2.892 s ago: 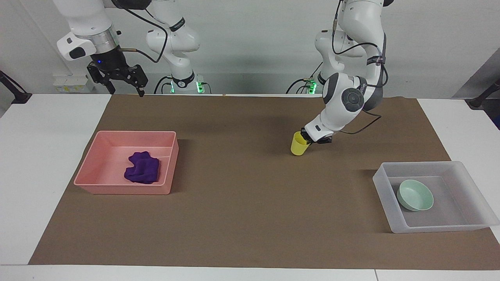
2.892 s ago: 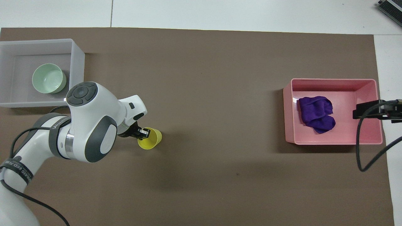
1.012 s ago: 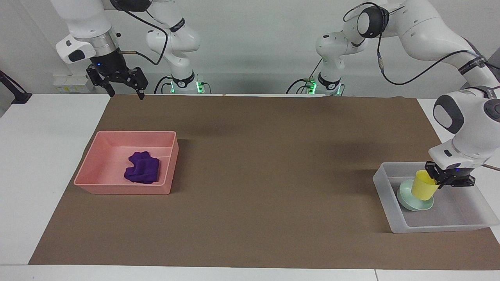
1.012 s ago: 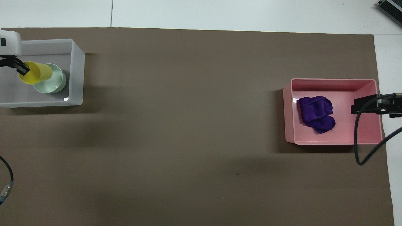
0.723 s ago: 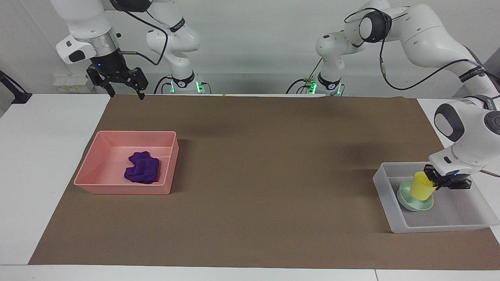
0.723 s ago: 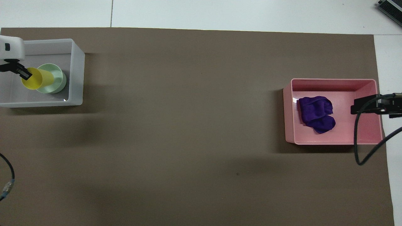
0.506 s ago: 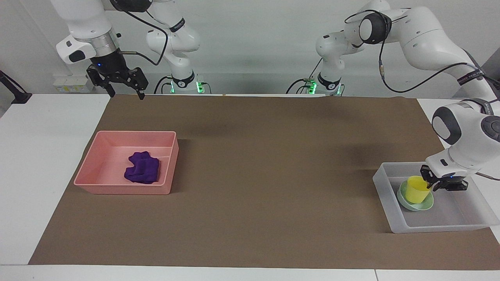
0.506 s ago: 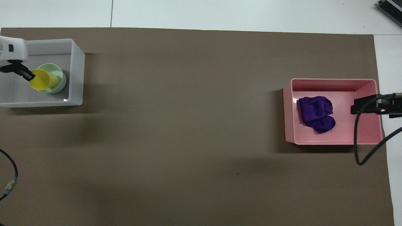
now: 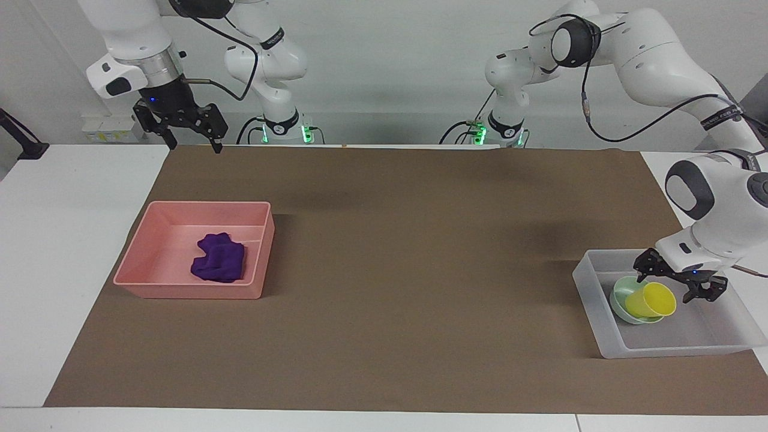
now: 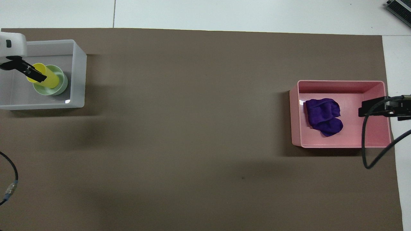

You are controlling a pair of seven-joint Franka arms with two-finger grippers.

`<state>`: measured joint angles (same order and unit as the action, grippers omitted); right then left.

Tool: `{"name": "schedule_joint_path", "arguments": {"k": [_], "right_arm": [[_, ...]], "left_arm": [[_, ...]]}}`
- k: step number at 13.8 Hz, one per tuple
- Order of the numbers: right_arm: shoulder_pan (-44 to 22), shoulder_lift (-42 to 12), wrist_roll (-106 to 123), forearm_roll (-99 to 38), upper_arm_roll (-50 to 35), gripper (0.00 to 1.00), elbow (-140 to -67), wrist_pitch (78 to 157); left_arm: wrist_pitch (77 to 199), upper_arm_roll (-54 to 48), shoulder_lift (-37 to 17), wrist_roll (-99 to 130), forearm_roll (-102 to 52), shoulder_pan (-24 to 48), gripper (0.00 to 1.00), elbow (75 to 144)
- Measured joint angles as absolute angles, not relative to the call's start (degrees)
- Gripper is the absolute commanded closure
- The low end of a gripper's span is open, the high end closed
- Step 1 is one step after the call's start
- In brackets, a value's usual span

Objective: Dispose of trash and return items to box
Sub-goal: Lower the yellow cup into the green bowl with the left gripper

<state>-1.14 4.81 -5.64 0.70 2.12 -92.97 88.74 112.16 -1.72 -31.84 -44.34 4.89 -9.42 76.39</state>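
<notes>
On a brown mat (image 9: 384, 282) covering the table, two trays sit well apart. Toward the left arm's end lies the box (image 9: 714, 348), a translucent whitish tray holding a mint-green bowl (image 9: 621, 294). A yellow cup (image 9: 651, 300) lies tipped on its side in the bowl, its mouth turned away from the robots. Just above the cup, the left gripper (image 9: 677, 287) hangs with its fingers spread wide, one to each side of the cup and apparently holding nothing. Toward the right arm's end sits a pink tray (image 9: 150, 282) with the purple cloth (image 9: 219, 262) lying crumpled inside it. Over the pink tray, the right gripper (image 9: 191, 139) waits, raised, with its fingers apart and empty. Judging from how things lie, the work looks nearly finished: the cloth rests in the pink tray, and both bowl and cup are inside the box. What seems left is for the left arm to lift clear, and perhaps nothing more, though the cup does rest on its side rather than upright.
</notes>
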Motion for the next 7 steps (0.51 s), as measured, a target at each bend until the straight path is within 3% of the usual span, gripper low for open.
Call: {"name": "schedule_joint_path", "arguments": {"k": [7], "right_arm": [[-1.1, 4.8, -5.6, 0.7, 2.1, 0.00, -93.3, 88.7]], "left_arm": [[96.3, -2.4, -23.1, -28.9, 0.4, -5.9, 0.00, 75.3]]}}
